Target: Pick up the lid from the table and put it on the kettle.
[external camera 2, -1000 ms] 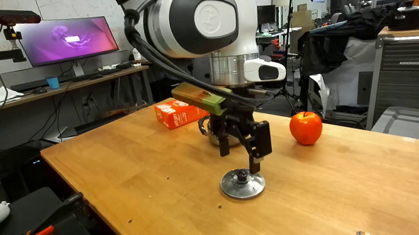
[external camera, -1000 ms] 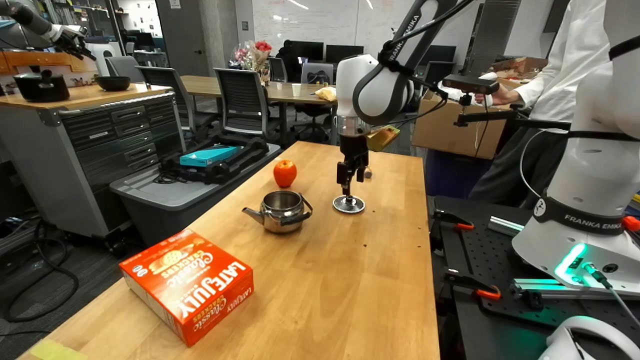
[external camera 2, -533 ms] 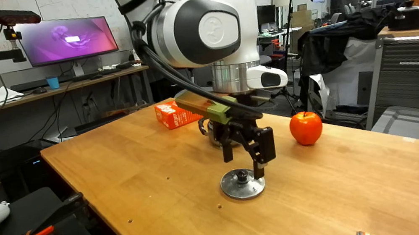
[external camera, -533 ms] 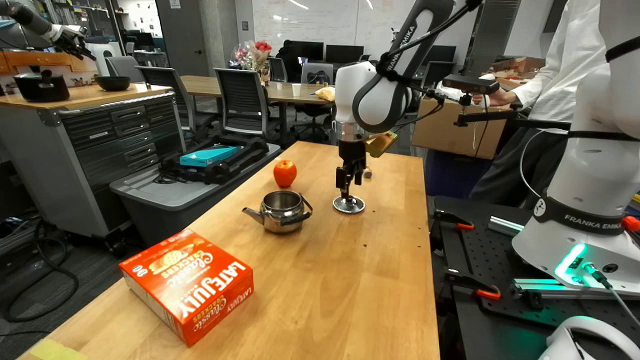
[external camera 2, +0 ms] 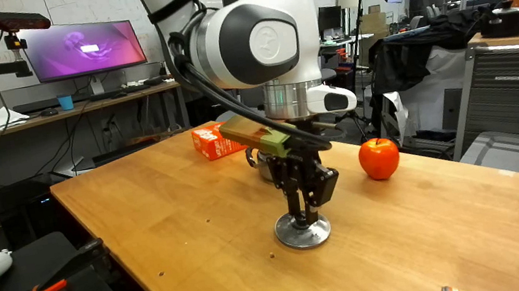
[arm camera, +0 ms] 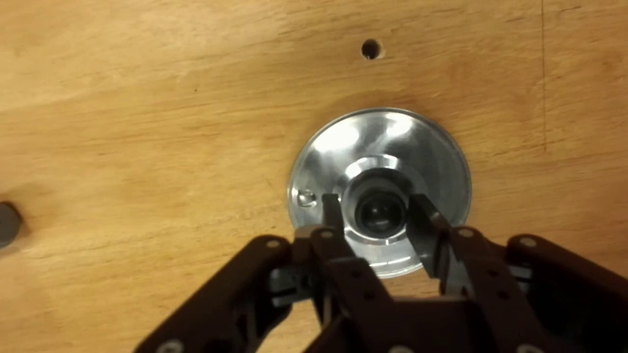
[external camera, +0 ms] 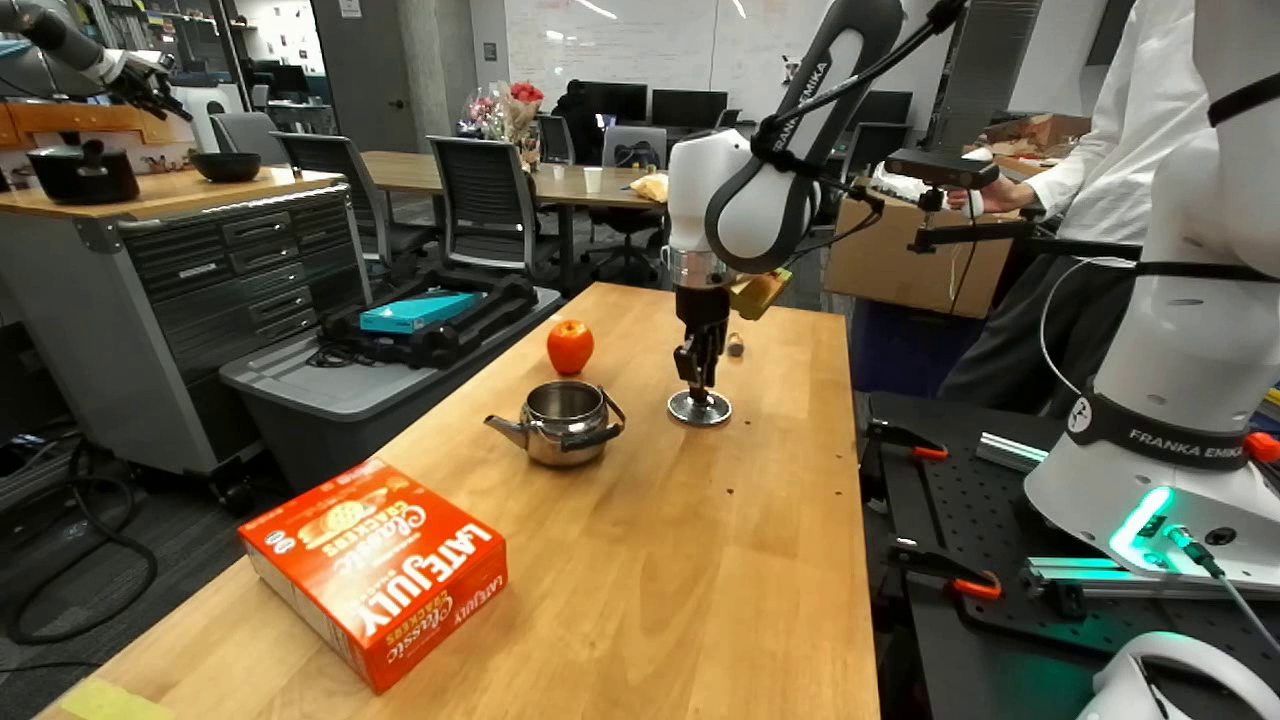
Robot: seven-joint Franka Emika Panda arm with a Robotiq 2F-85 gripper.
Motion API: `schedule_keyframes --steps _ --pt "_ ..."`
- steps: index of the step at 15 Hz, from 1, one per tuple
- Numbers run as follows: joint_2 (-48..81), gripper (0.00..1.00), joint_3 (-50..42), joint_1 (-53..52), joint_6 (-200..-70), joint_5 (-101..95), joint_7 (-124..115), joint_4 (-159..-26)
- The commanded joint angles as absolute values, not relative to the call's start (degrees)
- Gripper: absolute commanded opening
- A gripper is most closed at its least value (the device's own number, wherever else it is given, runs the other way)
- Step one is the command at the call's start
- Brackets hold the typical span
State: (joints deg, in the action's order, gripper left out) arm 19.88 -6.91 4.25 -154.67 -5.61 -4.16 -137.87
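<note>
The lid, a round silver disc, lies flat on the wooden table; its dark knob sits between the fingers of my gripper. In the wrist view the right finger stands right beside the knob, while a narrow gap shows on the left, so the jaws are partly closed but not clamped. An exterior view has the gripper pointing straight down, fingertips low over the lid. The kettle, small and silver, stands uncovered with its spout turned away from the lid; the arm partly hides the kettle in an exterior view.
A red apple stands behind the kettle. The orange cracker box lies near the table's end. A small cylinder rests beyond the gripper. Clamps line the robot's mount beside the table edge.
The gripper has come down a little over the lid and its fingers have drawn together from wide apart to close around the knob. The lid has shifted very slightly.
</note>
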Motion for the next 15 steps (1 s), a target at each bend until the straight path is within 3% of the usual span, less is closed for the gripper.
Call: schedule_keyframes --steps 1,2,4,15 --pt "21.2 0.1 -8.7 2.8 -155.8 -7.9 -5.5 -136.8" --pt "21.1 0.04 -8.9 2.7 -156.1 -8.4 -5.6 -136.9" --pt "21.1 0.09 -9.2 2.5 -156.2 -9.0 -5.6 -137.0" --pt "15.4 0.07 -9.0 2.1 -155.5 -9.7 -5.5 -137.9"
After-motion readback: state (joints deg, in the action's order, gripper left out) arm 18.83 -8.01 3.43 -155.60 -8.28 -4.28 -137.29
